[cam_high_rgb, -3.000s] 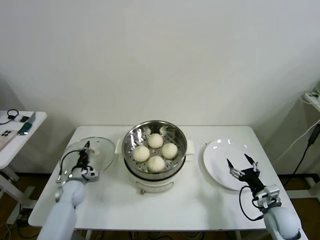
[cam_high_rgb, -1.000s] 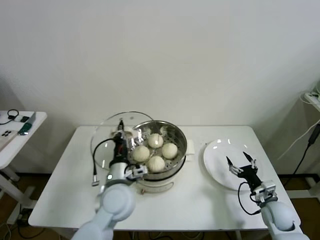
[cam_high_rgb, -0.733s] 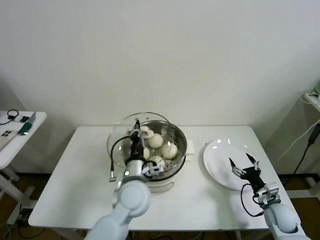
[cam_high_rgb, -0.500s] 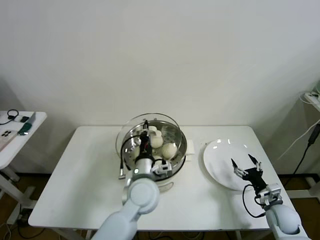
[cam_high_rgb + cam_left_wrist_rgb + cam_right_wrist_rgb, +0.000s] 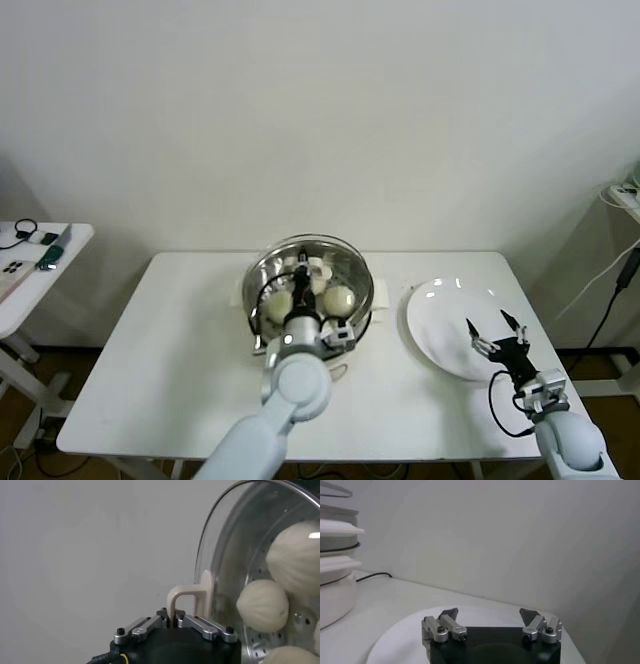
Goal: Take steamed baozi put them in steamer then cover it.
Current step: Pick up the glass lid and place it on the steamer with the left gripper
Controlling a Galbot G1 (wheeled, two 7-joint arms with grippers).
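Head view: no writing readable on steamer (image 5: 310, 290).

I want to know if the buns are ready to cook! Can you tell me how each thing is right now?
Baozi: inside the steamer, under the lid.
Steamer: loaded, lid over it.
Glass lid: held by its white handle.
Left gripper: shut on the lid handle.
Right gripper: open, holding nothing, over the plate.
White plate: empty.
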